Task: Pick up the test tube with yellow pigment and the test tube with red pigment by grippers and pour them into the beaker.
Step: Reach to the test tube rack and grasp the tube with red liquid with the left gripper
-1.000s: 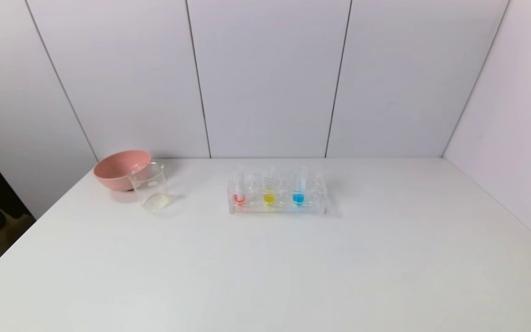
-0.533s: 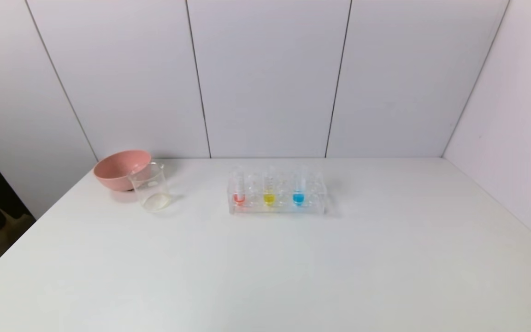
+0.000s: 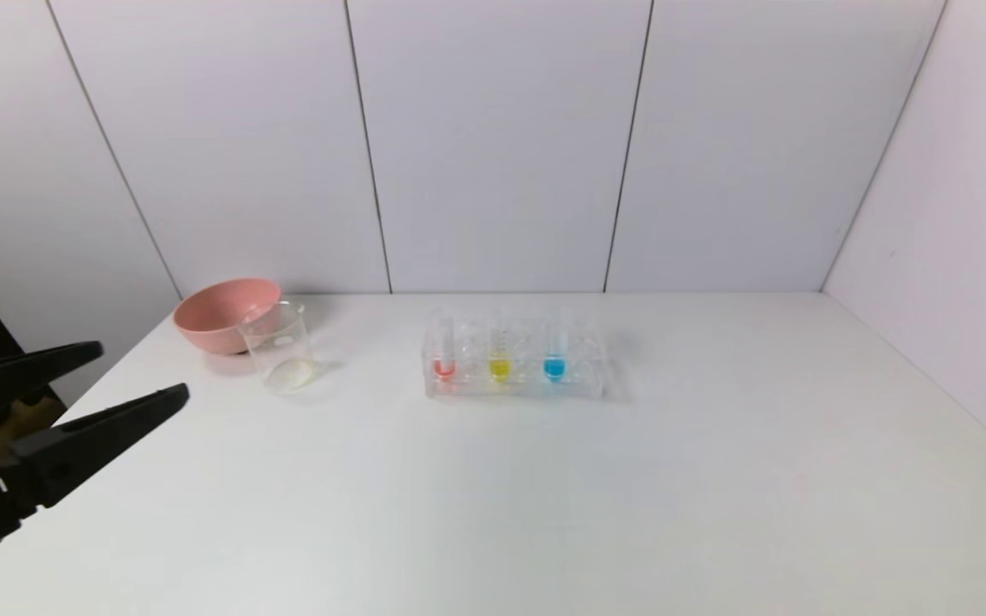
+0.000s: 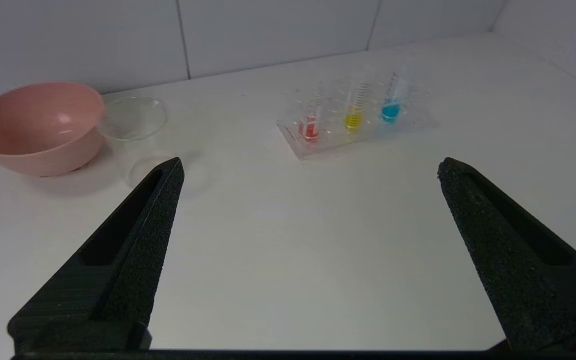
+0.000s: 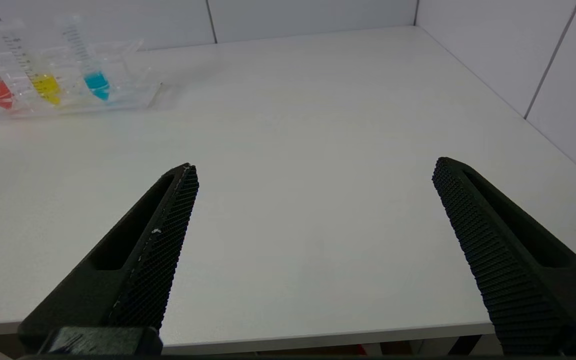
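Test tube with red pigment standing upright in rack, leftmost of coloured tubes, pinkish-red liquid sitting at tip. Test tube with yellow pigment standing upright just beside it on right, dark graduation marks running up side, yellow liquid at tip. Beaker standing upright on desk, well left of tubes, clear glass, showing no coloured liquid.

My bench is a plain white top closed in by pale panelled walls at the far side and on the right. At its far left a pink bowl sits on it, with the beaker just in front of the bowl and to its right. Near the middle, toward the far side, stands a clear tube rack.
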`<act>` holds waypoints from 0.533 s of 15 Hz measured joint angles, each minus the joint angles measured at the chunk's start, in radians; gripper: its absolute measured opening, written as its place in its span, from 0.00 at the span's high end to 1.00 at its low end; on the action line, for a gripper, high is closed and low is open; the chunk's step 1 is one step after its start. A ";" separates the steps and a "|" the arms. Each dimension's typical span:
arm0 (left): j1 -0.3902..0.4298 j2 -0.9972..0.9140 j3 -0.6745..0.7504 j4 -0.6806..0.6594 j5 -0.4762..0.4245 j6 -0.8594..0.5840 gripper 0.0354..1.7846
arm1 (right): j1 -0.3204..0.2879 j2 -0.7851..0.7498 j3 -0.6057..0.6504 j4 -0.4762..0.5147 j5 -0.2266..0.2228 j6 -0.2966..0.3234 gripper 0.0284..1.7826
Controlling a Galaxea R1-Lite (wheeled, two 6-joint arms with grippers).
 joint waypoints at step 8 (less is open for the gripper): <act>-0.383 0.485 -0.252 -0.031 0.259 -0.038 0.01 | 0.000 0.000 0.000 0.000 0.000 0.000 0.04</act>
